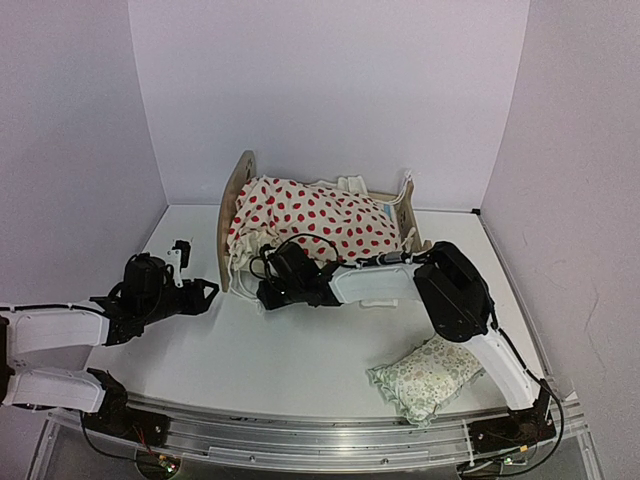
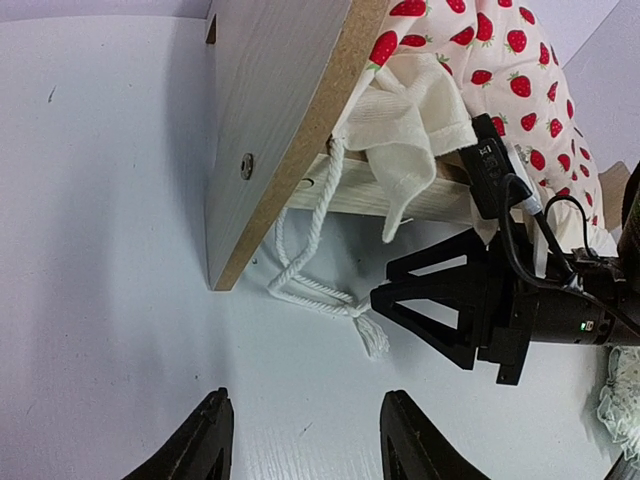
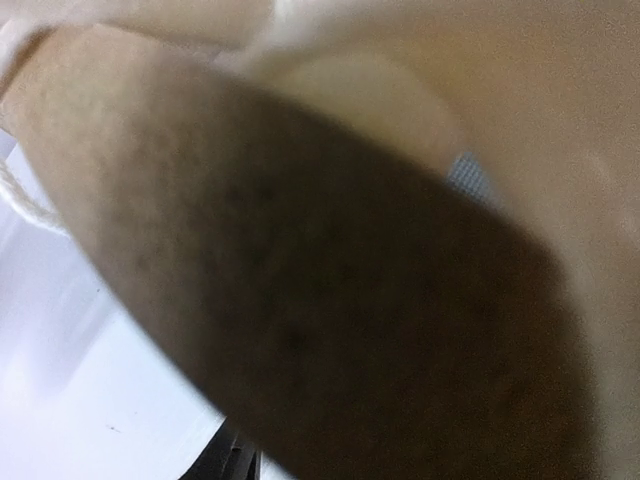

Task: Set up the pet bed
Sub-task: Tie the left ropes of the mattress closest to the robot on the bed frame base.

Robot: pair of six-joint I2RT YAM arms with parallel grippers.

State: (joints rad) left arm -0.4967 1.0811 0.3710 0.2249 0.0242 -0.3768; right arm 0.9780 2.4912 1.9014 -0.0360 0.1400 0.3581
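Note:
The pet bed [image 1: 238, 190] stands at the back of the table, its arched headboard to the left, and a cream red-dotted cushion [image 1: 315, 222] is heaped on it. My right gripper [image 1: 262, 291] reaches across to the bed's near left corner. In the left wrist view its black fingers [image 2: 425, 320] stand slightly apart just under the side rail, with a white cord's tassel [image 2: 372, 335] lying at their tips. Blurred wood of the bed [image 3: 330, 300] fills the right wrist view. My left gripper [image 1: 205, 293] hovers open and empty left of the headboard [image 2: 280, 110].
A small green floral frilled pillow [image 1: 425, 378] lies at the front right, beside the right arm's base. A loop of white cord [image 2: 305, 270] hangs from the headboard's corner onto the table. White walls close in the table on three sides.

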